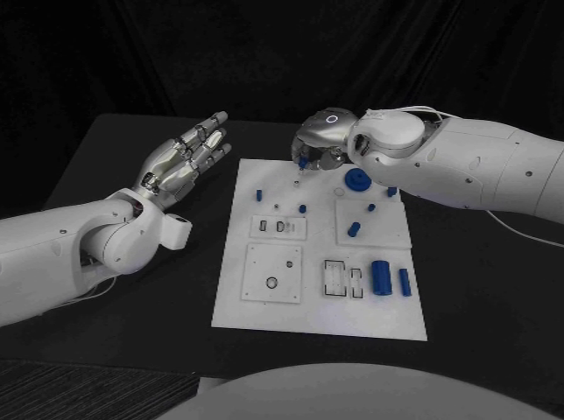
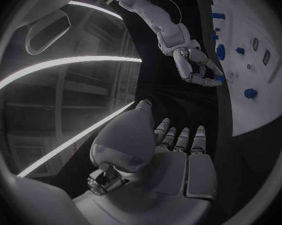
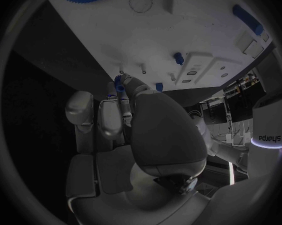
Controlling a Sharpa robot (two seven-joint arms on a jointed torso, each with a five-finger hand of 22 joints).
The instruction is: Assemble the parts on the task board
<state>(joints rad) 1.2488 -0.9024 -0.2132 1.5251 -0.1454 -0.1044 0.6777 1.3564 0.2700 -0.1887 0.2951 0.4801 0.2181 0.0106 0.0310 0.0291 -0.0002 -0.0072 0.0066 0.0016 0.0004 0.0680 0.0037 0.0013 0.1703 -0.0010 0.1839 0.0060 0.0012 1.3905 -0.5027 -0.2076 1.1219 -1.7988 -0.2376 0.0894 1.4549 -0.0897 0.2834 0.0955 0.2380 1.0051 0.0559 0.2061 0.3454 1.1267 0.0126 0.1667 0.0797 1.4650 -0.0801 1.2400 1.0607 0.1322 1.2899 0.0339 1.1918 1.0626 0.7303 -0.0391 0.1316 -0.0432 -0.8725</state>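
Head view first: nearest the camera, the task board (image 1: pixel 320 319) lies flat on the black worktop (image 1: pixel 130 350), with two blue cylinders (image 1: pixel 381 276) resting beside a framed slot near its front edge. Further back sits a blue gear (image 1: pixel 356 180). The left hand (image 1: pixel 187 157) hovers off the board's left side, fingers straight and apart, holding nothing. The right hand (image 1: pixel 318 150) is over the board's far edge, fingers curled down.

Left wrist view: the left hand (image 2: pixel 172 155) lies flat and empty; beyond it the right hand (image 2: pixel 194 65) hooks toward the board.

Right wrist view: the right hand (image 3: pixel 125 120) pinches a small blue part (image 3: pixel 118 85) at its fingertips, just above the board. It looks light, rigid and slick, so grip it by the sides.
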